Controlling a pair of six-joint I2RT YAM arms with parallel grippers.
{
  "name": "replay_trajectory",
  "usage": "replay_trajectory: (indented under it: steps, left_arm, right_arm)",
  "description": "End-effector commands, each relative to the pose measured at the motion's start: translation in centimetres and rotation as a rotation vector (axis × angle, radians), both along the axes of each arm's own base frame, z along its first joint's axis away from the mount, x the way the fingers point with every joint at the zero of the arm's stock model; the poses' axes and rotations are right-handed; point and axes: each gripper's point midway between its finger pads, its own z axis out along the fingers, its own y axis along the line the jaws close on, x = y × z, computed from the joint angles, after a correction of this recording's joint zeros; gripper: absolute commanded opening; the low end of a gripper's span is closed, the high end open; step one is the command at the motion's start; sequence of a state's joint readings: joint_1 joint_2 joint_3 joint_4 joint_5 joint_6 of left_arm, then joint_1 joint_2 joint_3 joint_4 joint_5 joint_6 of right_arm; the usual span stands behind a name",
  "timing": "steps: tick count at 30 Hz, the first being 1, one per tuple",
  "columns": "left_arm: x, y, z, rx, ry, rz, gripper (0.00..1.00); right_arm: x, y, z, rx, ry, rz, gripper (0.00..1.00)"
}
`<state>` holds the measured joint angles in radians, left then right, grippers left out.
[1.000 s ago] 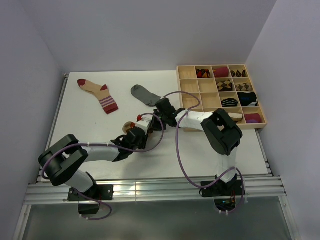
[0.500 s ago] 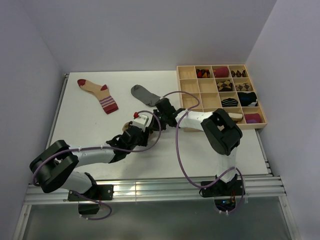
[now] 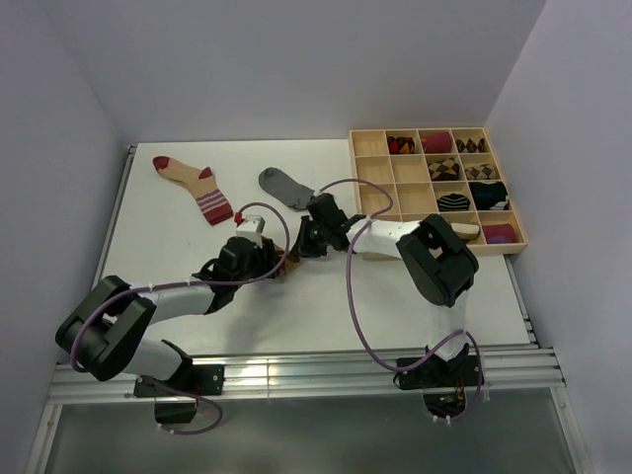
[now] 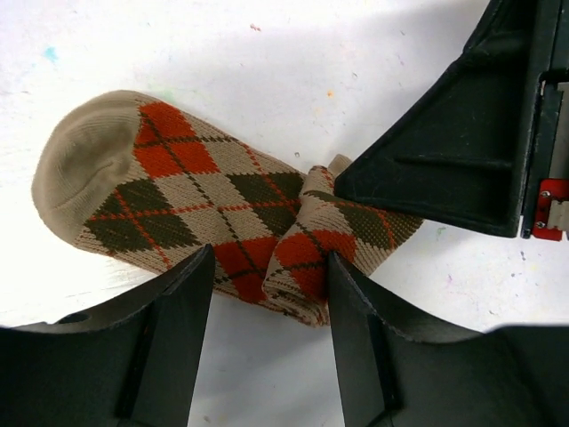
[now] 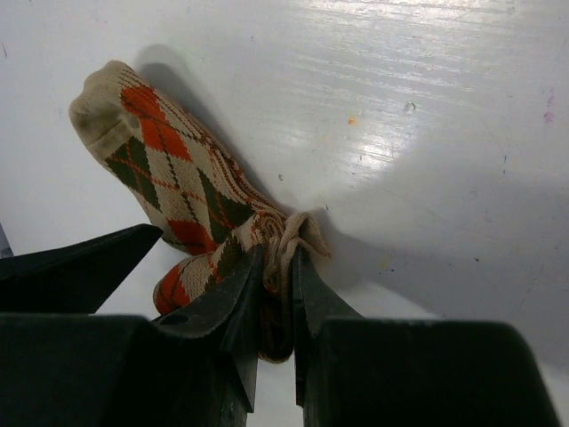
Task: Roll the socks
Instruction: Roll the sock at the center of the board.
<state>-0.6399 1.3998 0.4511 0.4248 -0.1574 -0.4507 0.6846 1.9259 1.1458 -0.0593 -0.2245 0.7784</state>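
Because the argyle sock (image 4: 178, 187) looks limp and light, my right gripper (image 5: 276, 271) pinches its bunched fold while my left gripper (image 4: 267, 271), jaws apart, straddles the roll.

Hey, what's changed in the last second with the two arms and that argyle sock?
The left fingers swung leftward, away from the right fingers, and now stand open astride the folded argyle sock, not clamping it. The right fingers stayed in place, pinched on the sock's bunched end. The grey sock, the beige sock and the wooden tray have not moved.
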Motion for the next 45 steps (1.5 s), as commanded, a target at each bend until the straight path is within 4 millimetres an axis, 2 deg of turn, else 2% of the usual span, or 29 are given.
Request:
replay_trajectory:
  steps: [1, 3, 6, 7, 12, 13, 15, 16, 18, 25, 31, 35, 39, 40, 41, 43, 45]
  left_arm:
    - [1.7, -0.3, 2.4, -0.084, -0.057, 0.011, 0.57]
    - [1.4, -0.5, 4.0, -0.125, -0.101, -0.003, 0.58]
    - [1.1, -0.1, 4.8, -0.137, -0.122, 0.005, 0.58]
    - [1.1, 0.1, 5.6, -0.148, -0.144, 0.012, 0.58]
    - [1.4, 1.2, 5.6, -0.147, -0.159, 0.055, 0.57]
    - [1.4, 1.2, 4.5, -0.134, -0.128, 0.054, 0.57]
    - [2.1, 1.1, 4.0, -0.13, -0.096, 0.062, 0.55]
    - [2.1, 1.1, 2.4, -0.106, -0.052, 0.064, 0.54]
    - [2.4, 0.8, 0.7, -0.081, 0.014, 0.071, 0.54]
    - [3.3, 1.1, -2.1, -0.075, 0.122, 0.102, 0.54]
    - [4.7, 1.4, -2.3, -0.073, 0.126, 0.118, 0.54]
    - [5.3, 0.5, -2.0, -0.089, 0.118, 0.091, 0.53]
    - [5.7, 0.1, -1.9, -0.095, 0.107, 0.075, 0.54]
    - [5.7, 0.2, -1.8, -0.098, 0.102, 0.074, 0.54]
    - [5.7, 0.1, -1.7, -0.098, 0.098, 0.072, 0.54]
    - [5.7, 0.1, -1.7, -0.096, 0.092, 0.065, 0.54]
    - [5.6, 0.0, -1.4, -0.1, 0.085, 0.055, 0.54]
  right_arm:
    - [-2.1, -1.3, -2.2, -0.074, 0.052, 0.052, 0.0]
    - [-2.1, -1.5, -2.3, -0.077, 0.053, 0.05, 0.0]
    - [-2.1, -1.4, -2.3, -0.074, 0.055, 0.05, 0.0]
    - [-2.2, -1.4, -2.5, -0.077, 0.06, 0.051, 0.0]
    - [-2.2, -1.4, -2.5, -0.077, 0.057, 0.053, 0.0]
    - [-2.2, -1.5, -2.6, -0.078, 0.056, 0.054, 0.0]
    - [-2.2, -1.5, -2.5, -0.079, 0.053, 0.053, 0.0]
    - [-2.1, -1.4, -2.3, -0.075, 0.048, 0.055, 0.0]
    - [-2.2, -1.4, -2.3, -0.071, 0.047, 0.059, 0.0]
    - [-2.4, -1.0, -1.0, -0.033, 0.008, 0.105, 0.0]
    - [-3.1, -0.7, 0.9, 0.003, -0.05, 0.183, 0.0]
    - [-2.9, -0.6, 1.9, 0.005, -0.089, 0.203, 0.0]
    - [-2.7, -0.6, 1.1, -0.034, -0.062, 0.202, 0.0]
    - [-2.8, -0.7, 0.2, -0.056, -0.042, 0.201, 0.0]
    - [-2.4, -0.5, 0.2, -0.066, -0.043, 0.195, 0.0]
    - [-2.9, -1.0, -1.7, -0.109, 0.015, 0.185, 0.0]
    - [-3.1, -1.2, -2.6, -0.128, 0.046, 0.167, 0.0]
